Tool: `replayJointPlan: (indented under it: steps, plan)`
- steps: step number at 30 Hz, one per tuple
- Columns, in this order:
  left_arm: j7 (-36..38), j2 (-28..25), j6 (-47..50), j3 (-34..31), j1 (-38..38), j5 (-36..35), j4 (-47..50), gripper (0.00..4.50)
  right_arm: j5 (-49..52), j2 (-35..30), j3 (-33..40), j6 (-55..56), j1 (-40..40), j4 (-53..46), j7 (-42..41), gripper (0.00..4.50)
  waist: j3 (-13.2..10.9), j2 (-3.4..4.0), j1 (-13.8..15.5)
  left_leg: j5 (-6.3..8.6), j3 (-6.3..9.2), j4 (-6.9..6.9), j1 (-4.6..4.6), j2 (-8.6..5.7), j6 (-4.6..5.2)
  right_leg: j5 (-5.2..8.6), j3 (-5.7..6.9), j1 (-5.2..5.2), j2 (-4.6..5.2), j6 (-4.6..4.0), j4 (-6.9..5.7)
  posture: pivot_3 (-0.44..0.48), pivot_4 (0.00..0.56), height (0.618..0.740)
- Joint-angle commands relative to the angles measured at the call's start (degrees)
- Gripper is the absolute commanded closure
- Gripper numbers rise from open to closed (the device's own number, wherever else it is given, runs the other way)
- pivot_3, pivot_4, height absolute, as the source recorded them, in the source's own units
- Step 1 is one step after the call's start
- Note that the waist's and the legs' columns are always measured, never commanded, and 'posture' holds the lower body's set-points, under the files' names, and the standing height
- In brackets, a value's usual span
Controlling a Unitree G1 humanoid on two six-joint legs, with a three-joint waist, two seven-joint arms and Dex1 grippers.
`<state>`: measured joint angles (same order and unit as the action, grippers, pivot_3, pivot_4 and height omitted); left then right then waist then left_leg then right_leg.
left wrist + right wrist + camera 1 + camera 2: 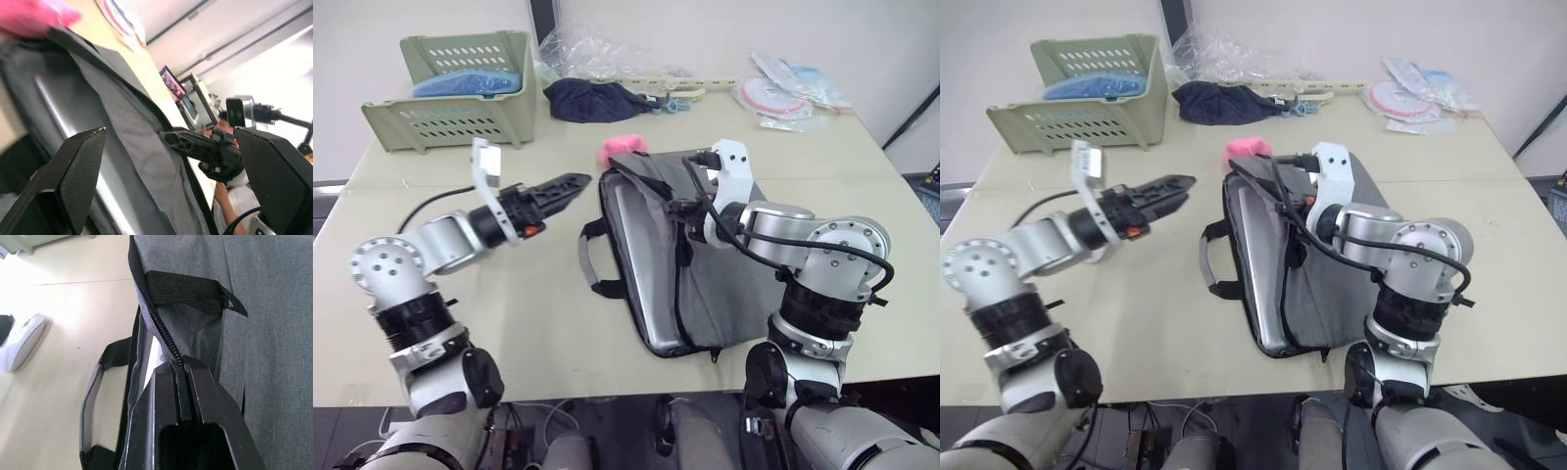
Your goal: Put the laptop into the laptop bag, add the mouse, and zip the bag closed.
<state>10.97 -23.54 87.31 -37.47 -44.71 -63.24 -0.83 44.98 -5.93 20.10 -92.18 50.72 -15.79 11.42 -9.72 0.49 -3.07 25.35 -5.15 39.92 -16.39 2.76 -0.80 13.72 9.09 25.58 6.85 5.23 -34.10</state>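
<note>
The right gripper (178,367) is clenched on the laptop bag's (734,284) upper flap at the zipper edge, holding the mouth open, and the main risk sits there: the pinch takes only a thin fold of grey fabric beside the zipper teeth, so if it slips the flap would likely drop over the laptop (636,264) and close the opening before the mouse goes in. The left gripper (566,186) hangs over the table with its fingers spread and nothing between them, well to the left of the bag's mouth; reaching in carelessly could snag the black handle (592,259) lying below it. The laptop is a silver slab already inside the bag, just under the right gripper, one long edge showing in the gap. I can see the mouse on the table.
</note>
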Motion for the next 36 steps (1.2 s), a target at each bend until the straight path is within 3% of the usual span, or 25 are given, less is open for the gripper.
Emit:
replayJointPlan:
  steps: [1, 2, 6, 12, 16, 20, 27, 30, 36]
  plan:
    - [1.9, -5.2, -0.2, -1.1, -1.2, -1.6, 0.1, 0.0, -0.7, 0.4, -0.2, -0.3, 0.5, -1.6, -0.9, 3.49, 0.0, 0.0, -0.1, 0.0, 0.0, 0.0, 0.0, 0.0, 0.0, 0.0, 0.0, 0.0, 0.0, 0.0, 0.0, 0.0, 0.15, 0.74]
    - [2.2, -5.8, -0.5, -0.8, -1.1, -1.5, -0.1, 0.0, -0.6, 0.6, -0.4, -0.3, 0.5, -1.6, -1.2, 2.93, 0.0, 0.0, -0.1, 0.0, -0.01, -0.02, 0.03, 0.0, -0.01, 0.0, 0.01, 0.0, 0.0, 0.0, -0.01, 0.0, 0.15, 0.74]
    - [2.5, -5.8, -1.2, 0.0, -0.9, -1.9, -0.4, 0.0, -1.2, 0.2, -1.4, -0.3, 1.1, -2.0, -2.4, 1.38, 0.0, 0.0, -0.1, 0.01, -0.02, -0.04, 0.06, -0.02, -0.01, 0.0, -0.01, -0.01, 0.0, 0.0, 0.0, 0.0, 0.15, 0.74]
    - [3.3, -5.5, -1.7, 1.4, 0.0, -2.0, 0.4, 0.0, 0.0, 0.7, -0.6, -0.3, 3.4, -4.0, -3.8, 1.38, 0.0, 0.0, -0.5, 0.01, -0.04, -0.08, 0.09, -0.02, -0.02, 0.0, -0.01, -0.01, -0.01, 0.0, -0.01, 0.0, 0.15, 0.74]
    - [6.4, -9.3, -3.0, 1.9, 0.2, -1.1, 0.2, 0.0, 2.1, 0.2, -0.1, -0.3, 6.5, -5.7, -5.5, 1.38, 0.0, 0.0, -0.9, 0.01, -0.06, -0.1, 0.11, -0.02, -0.02, 0.0, -0.02, 0.0, -0.01, 0.0, -0.01, 0.0, 0.15, 0.74]
    - [10.8, -15.4, -4.4, 3.0, 1.5, 0.4, 0.9, 0.0, 2.1, -9.5, -6.6, 3.2, 7.3, -7.2, -14.1, 1.38, 0.0, 0.01, -1.6, 0.0, -0.05, -0.1, 0.12, -0.02, -0.03, 0.0, -0.02, 0.01, -0.01, 0.0, -0.06, 0.0, 0.15, 0.74]
    - [28.6, -35.5, -15.4, 6.8, 13.8, 9.3, 3.6, 0.0, 0.5, -31.0, -14.5, 19.1, 6.2, -7.7, -40.2, 1.38, -0.1, 0.04, -2.0, 0.01, -0.14, -0.37, 0.27, -0.02, -0.09, 0.02, -0.01, 0.04, -0.06, -0.03, 0.02, 0.0, 0.15, 0.74]
    - [36.6, -41.7, -21.3, 7.4, 20.2, 13.3, 3.7, 0.0, 0.3, -35.6, -16.0, 24.3, 6.1, -7.0, -48.3, 1.38, -0.1, 0.04, -1.9, 0.02, -0.2, -0.52, 0.27, -0.01, -0.12, 0.03, -0.03, 0.09, -0.08, -0.05, 0.1, 0.0, 0.15, 0.74]
    - [49.6, -46.9, -27.8, 3.2, 26.9, 14.7, 0.9, 0.0, -3.6, -41.8, -20.4, 32.7, 6.3, -3.6, -59.1, 1.38, -0.1, 0.02, -1.3, 0.02, -0.3, -0.62, 0.22, 0.01, -0.13, 0.04, -0.06, 0.12, -0.05, -0.06, 0.22, 0.0, 0.15, 0.74]
